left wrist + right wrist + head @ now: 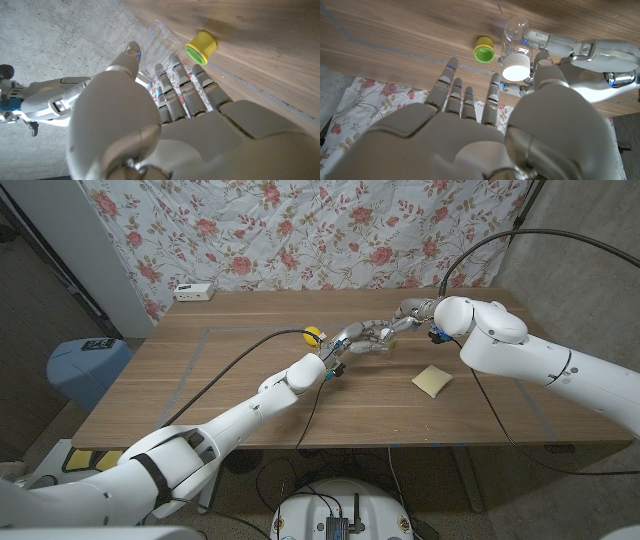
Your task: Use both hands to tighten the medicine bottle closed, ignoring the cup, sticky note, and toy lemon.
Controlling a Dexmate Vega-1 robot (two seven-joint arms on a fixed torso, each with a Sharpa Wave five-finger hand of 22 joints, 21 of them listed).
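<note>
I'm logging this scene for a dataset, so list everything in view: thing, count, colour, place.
medicine bottle: one, clear with a white cap, table middle, between the two hands.
cup: one, yellow with a green rim, just right of the bottle.
sticky note: one, pale yellow, right of centre.
white box: one, back left corner of the table.
table: one, brown wood.
floral cloth: one, white with pink flowers, behind the table.
blue bin: one, on the floor to the left.
left hand: white and grey, fingers around the bottle.
right hand: white and grey, at the cap.
</note>
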